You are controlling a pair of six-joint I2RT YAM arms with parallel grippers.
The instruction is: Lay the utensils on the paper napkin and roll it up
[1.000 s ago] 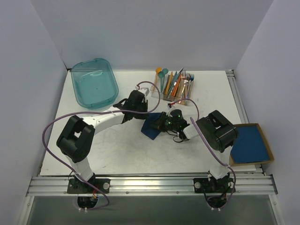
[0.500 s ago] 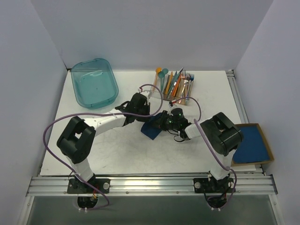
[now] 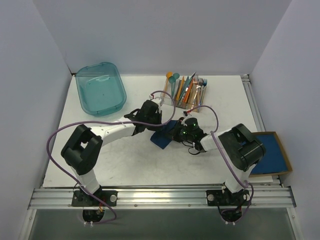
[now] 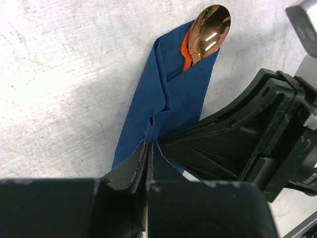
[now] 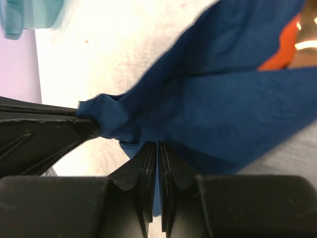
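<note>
Napkin point(image 4: 168, 94) wraps spoon point(image 4: 210, 27), bowl out at 1 o'clock. Left gripper point(image 4: 149, 144), right gripper point(image 5: 157, 146) clamp napkin; keep your roll tight.

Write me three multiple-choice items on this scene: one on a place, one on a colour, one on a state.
1. Where on the table does the teal bin stand?
A) far left corner
B) near right edge
C) between the arm bases

2. What colour is the spoon bowl poking out of the paper napkin?
A) teal
B) copper-orange
C) silver

3. The left gripper is:
A) wide open
B) holding a fork
C) shut on the paper napkin

Key:
1 A: the top view shows it far left.
2 B: it shines copper in the left wrist view.
3 C: its closed tips pinch a napkin fold.
</note>
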